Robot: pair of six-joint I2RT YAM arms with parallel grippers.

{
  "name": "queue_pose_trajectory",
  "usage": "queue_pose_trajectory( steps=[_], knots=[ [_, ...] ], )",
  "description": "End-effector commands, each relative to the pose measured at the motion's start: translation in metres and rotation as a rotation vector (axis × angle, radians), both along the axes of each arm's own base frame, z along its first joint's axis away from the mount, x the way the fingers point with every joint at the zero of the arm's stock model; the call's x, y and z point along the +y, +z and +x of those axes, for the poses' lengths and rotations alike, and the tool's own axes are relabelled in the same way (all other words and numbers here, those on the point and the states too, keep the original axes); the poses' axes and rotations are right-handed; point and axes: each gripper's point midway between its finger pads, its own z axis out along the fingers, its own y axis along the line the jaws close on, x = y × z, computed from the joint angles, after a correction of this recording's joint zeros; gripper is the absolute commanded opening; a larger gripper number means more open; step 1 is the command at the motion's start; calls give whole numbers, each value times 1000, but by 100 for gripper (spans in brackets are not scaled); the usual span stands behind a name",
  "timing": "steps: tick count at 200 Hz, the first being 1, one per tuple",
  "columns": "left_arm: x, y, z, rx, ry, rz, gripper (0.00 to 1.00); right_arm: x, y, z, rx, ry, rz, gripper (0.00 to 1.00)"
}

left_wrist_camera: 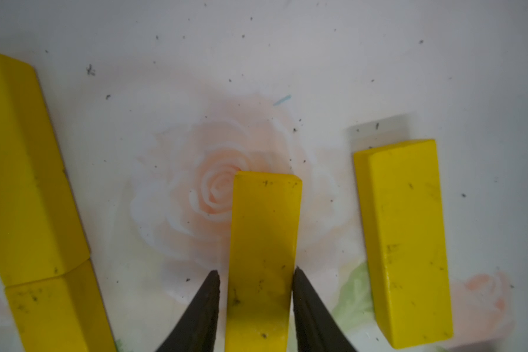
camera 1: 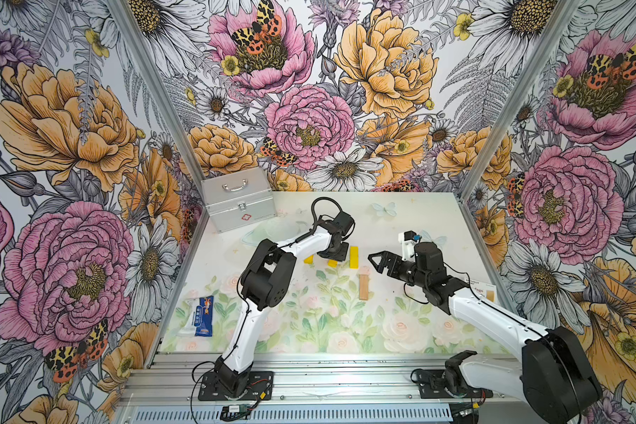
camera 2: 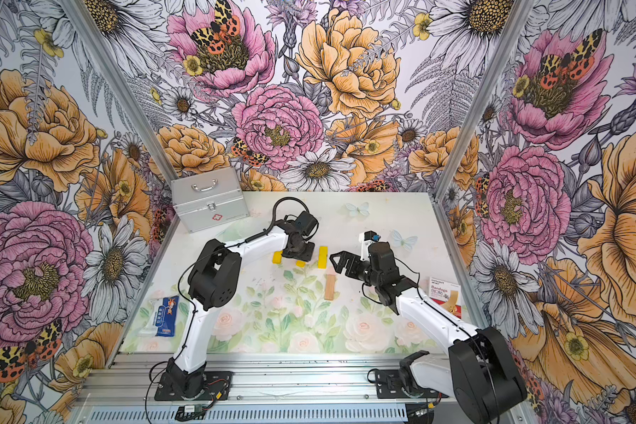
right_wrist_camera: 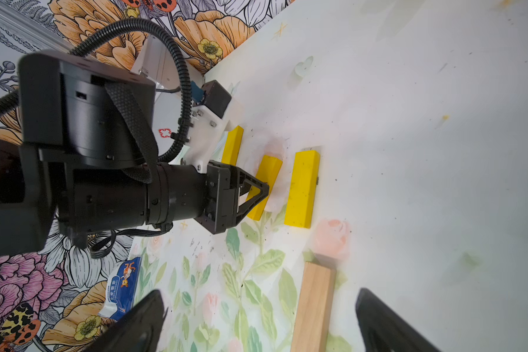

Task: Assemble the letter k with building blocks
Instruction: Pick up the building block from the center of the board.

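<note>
While the left gripper (camera 1: 334, 252) hangs over the middle yellow block (camera 1: 332, 263) in both top views and hides most of it, the right gripper (camera 1: 374, 262) waits near the tan block (camera 1: 364, 287), so the left arm is the nearer to this block; in the left wrist view the block runs straight away between the 2 fingers (left_wrist_camera: 308, 311), its long sides facing them, 1 finger touching and the other with a thin gap, so I cannot tell if they squeeze it. In the right wrist view it seems to lie on the table (right_wrist_camera: 424, 137) between the other yellow blocks (right_wrist_camera: 302, 189); the right fingers (right_wrist_camera: 384, 326) stand wide released, holding nothing.
</note>
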Motion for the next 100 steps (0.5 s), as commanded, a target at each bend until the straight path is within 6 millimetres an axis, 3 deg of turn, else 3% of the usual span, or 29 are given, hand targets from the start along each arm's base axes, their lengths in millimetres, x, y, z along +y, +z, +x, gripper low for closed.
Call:
queue_pose_trajectory(
  steps=[1, 37, 100],
  knots=[
    [6, -18, -2, 43, -11, 23, 40, -2, -4, -2, 6, -1, -4, 100],
    [6, -20, -3, 47, -7, 24, 39, -3, -4, -2, 5, -2, -5, 100],
    [7, -2, -2, 19, 6, 8, 24, -1, -7, -1, 12, 2, -3, 99]
  ],
)
